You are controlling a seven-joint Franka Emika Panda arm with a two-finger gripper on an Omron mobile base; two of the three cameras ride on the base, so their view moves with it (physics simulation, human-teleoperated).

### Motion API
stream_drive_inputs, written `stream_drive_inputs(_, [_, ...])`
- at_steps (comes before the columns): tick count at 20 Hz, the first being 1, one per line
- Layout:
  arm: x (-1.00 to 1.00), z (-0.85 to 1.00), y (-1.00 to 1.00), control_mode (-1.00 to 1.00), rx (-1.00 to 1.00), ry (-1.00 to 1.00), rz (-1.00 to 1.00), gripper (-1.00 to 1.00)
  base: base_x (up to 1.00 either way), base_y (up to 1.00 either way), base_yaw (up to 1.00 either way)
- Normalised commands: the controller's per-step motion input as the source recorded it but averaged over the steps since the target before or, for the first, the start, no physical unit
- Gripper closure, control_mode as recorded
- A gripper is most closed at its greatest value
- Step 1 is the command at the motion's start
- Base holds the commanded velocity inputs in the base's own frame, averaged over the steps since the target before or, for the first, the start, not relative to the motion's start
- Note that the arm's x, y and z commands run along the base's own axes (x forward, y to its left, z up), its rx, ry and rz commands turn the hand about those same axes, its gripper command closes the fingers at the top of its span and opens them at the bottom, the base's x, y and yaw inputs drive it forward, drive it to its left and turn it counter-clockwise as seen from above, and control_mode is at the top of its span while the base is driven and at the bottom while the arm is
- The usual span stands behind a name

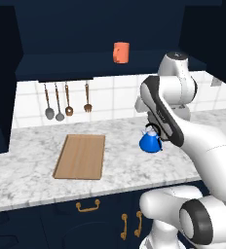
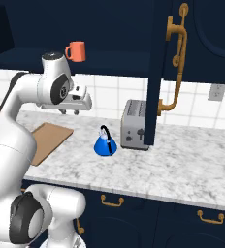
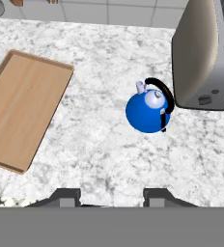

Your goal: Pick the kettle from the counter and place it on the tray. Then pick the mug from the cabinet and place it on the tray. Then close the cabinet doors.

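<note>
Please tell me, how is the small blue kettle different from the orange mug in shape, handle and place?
The glossy blue cone-shaped kettle widens toward its base; the orange-red cylindrical mug has straight sides. The kettle's black handle arches over its top, while the mug's handle sticks out from its side. The kettle stands on the white-grey marbled counter, beside the silver toaster; the mug stands higher, on the shelf of the dark navy cabinet. Both stand upright, and neither is on the wooden tray.

A silver toaster [image 2: 133,124] stands by the tiled wall [image 1: 115,97], where utensils [image 1: 66,101] hang in a row.
</note>
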Motion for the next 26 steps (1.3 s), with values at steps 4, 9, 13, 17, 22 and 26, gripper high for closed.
stream_drive_inputs(4, [-0.02,-0.01,0.00,-1.00,0.00,0.00,0.00,-1.00,0.00,0.00,0.00])
stream_drive_inputs(9, [-0.33,-0.32,-0.20,-1.00,-0.07,-0.11,0.00,-1.00,0.00,0.00,0.00])
stream_drive_inputs(13, [-0.27,-0.47,-0.37,-1.00,-0.07,-0.20,-0.03,-1.00,0.00,0.00,0.00])
stream_drive_inputs(17, [0.09,-0.48,-0.35,-1.00,-0.02,-0.08,0.00,-1.00,0.00,0.00,0.00])
stream_drive_inputs(22, [0.63,-0.34,-0.17,-1.00,0.02,0.09,-0.07,-1.00,0.00,0.00,0.00])
stream_drive_inputs(26, [0.69,-0.20,-0.22,-1.00,0.07,0.15,-0.09,-1.00,0.00,0.00,0.00])
